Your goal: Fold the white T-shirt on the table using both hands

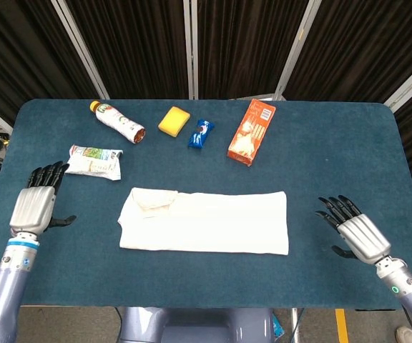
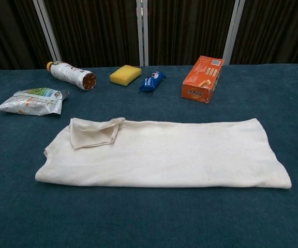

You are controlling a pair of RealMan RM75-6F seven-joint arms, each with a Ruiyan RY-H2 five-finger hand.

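The white T-shirt [image 1: 206,222] [image 2: 164,153] lies as a long folded strip across the middle of the blue table, with a small flap turned over at its left end. My left hand [image 1: 34,202] hovers off the shirt's left end, fingers spread and holding nothing. To the right of the shirt, my right hand [image 1: 354,232] is over the table, fingers apart and empty. Neither hand shows in the chest view.
Along the back of the table [image 1: 320,157] lie a bottle on its side [image 1: 117,121], a yellow sponge [image 1: 174,120], a blue packet [image 1: 200,133] and an orange box [image 1: 251,131]. A snack bag [image 1: 93,161] lies left of the shirt, close to my left hand.
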